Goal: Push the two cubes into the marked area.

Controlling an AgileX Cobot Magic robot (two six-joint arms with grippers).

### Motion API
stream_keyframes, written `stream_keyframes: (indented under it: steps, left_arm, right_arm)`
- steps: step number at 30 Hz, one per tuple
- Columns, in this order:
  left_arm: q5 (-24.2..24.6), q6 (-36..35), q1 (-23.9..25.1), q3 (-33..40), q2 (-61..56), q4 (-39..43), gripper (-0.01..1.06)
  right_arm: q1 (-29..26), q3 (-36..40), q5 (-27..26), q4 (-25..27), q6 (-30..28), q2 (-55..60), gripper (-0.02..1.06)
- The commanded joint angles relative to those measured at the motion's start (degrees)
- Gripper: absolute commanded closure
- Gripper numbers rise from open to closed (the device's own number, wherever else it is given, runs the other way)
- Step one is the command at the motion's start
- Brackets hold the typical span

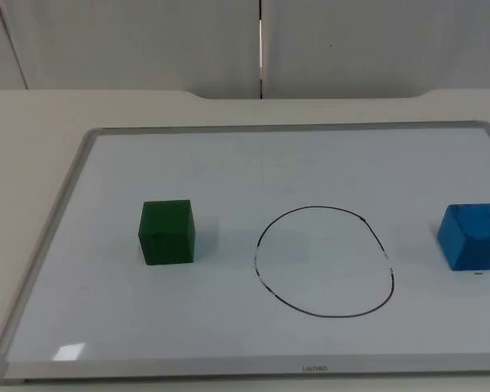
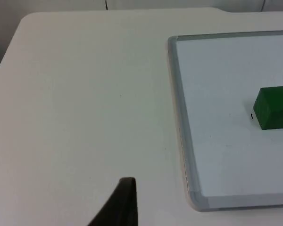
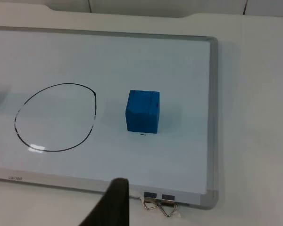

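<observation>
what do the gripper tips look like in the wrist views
The left gripper's fingertip is a plain black, matte wedge narrowing to a blunt, rounded end. The right gripper's fingertip looks the same: black, tapered, with a rounded top. Neither carries any visible marking.

I am working in what looks like a lab or test room. A plain white surface (image 1: 33, 122) is ending at a grey partition wall (image 1: 147, 41), and a framed whiteboard (image 1: 229, 163) is lying flat on it, a circle (image 1: 324, 261) drawn on it in marker. Two binder clips (image 3: 159, 203) are sitting at the whiteboard's edge.
</observation>
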Motion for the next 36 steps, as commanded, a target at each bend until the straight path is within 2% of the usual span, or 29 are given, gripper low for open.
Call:
stream_keyframes:
  steps: [1,7,19,29,36]
  left_arm:
    - [-1.12,-0.13,0.05,-0.96,0.44,-0.28,0.00]
    - [-2.52,-0.13,0.05,-2.57,3.28,-0.28,0.00]
    - [-8.64,-0.13,0.05,-2.81,7.26,-2.13,0.00]
    - [-10.37,-0.13,0.05,-2.95,9.58,-2.13,0.00]
    - [-15.11,0.81,0.05,-3.68,13.30,-2.90,0.00]
  right_arm:
    - [-0.48,0.11,-0.16,0.00,-0.26,-0.24,-0.01]
    - [-0.48,0.11,-0.16,0.00,-0.26,-0.24,-0.01]
    - [-0.48,0.11,-0.16,0.00,-0.26,-0.24,-0.01]
    - [-0.48,0.11,-0.16,0.00,-0.26,-0.24,-0.01]
    - [-0.48,0.11,-0.16,0.00,-0.26,-0.24,-0.01]
